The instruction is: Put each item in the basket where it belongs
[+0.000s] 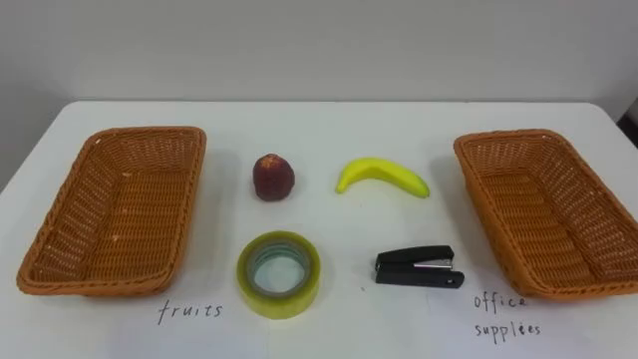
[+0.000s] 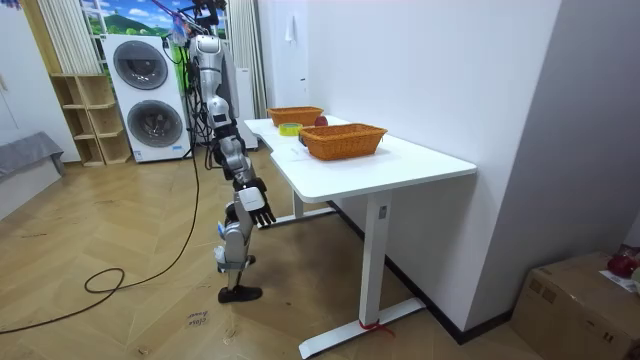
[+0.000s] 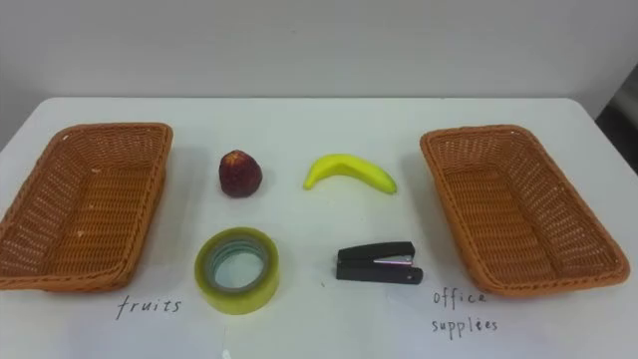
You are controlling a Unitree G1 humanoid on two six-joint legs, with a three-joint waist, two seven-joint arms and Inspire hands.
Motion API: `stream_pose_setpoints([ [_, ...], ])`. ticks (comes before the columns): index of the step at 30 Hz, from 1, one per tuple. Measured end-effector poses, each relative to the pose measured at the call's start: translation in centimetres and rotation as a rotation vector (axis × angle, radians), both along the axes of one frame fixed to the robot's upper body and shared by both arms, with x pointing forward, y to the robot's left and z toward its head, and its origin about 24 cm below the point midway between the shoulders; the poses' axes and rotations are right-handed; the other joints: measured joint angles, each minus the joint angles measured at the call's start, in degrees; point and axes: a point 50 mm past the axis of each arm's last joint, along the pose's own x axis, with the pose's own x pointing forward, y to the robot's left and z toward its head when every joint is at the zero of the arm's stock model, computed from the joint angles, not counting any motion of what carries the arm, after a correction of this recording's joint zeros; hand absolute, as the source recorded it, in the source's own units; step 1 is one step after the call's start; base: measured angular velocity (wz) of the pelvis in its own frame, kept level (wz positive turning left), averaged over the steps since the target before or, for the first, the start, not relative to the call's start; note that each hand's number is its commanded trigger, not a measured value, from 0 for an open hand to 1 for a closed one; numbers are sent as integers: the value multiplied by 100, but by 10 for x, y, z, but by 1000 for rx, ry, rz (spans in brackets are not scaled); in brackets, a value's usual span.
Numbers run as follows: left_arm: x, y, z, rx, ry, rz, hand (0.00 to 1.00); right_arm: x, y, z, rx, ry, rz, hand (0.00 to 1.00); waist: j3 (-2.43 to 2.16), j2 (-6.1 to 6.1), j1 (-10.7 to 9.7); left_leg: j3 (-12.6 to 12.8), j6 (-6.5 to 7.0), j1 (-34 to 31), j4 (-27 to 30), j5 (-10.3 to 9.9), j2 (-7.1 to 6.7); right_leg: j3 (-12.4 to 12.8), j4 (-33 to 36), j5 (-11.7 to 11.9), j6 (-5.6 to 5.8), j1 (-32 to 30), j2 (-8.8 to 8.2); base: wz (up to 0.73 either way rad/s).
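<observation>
Lying between fruit basket (image 1: 185, 214) and office basket (image 1: 480, 189): apple (image 1: 272, 178), banana (image 1: 384, 176), tape (image 1: 284, 297), stapler (image 1: 419, 267); right robot hand (image 2: 258, 203) hangs slack-fingered.

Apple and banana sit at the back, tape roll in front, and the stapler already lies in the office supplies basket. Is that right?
No. In the left eye view the stapler lies on the white table, left of the office supplies basket, not in it. The rest holds.

The left basket (image 3: 70, 199) is clipped by the right eye view's left edge. In the room view, the banana (image 1: 384, 177) is hidden behind the right basket (image 2: 343, 145); the apple (image 2: 320, 121) is partly covered by its rim.
</observation>
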Motion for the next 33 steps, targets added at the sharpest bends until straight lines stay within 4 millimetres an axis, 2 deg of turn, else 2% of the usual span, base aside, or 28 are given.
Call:
stream_pose_setpoints([
  [11,-8,2,0,24,43,12,0,1,2,0,7,10,18,0,0,-59,-2,-46,0,-29,25,-1,-2,-44,1,0,0,9,-1,1],
  [14,-17,1,-1,24,81,7,0,0,2,-1,12,10,-4,0,0,-59,8,-43,0,-23,33,-1,-2,-41,5,0,0,9,-3,0],
  [18,-26,1,-2,26,123,9,0,-5,3,-1,31,28,-69,0,3,-45,2,-37,1,37,35,-6,1,-40,9,0,0,65,-2,0],
  [26,-30,6,-1,41,147,21,0,-18,1,-2,38,63,-220,0,6,-43,-11,-38,5,42,77,-15,1,-20,-11,-1,0,76,-2,0],
  [33,-31,13,1,57,143,80,0,-36,-9,0,12,80,-408,0,1,-94,-209,-14,7,76,25,-11,-14,55,-17,-26,13,61,-7,-2],
])
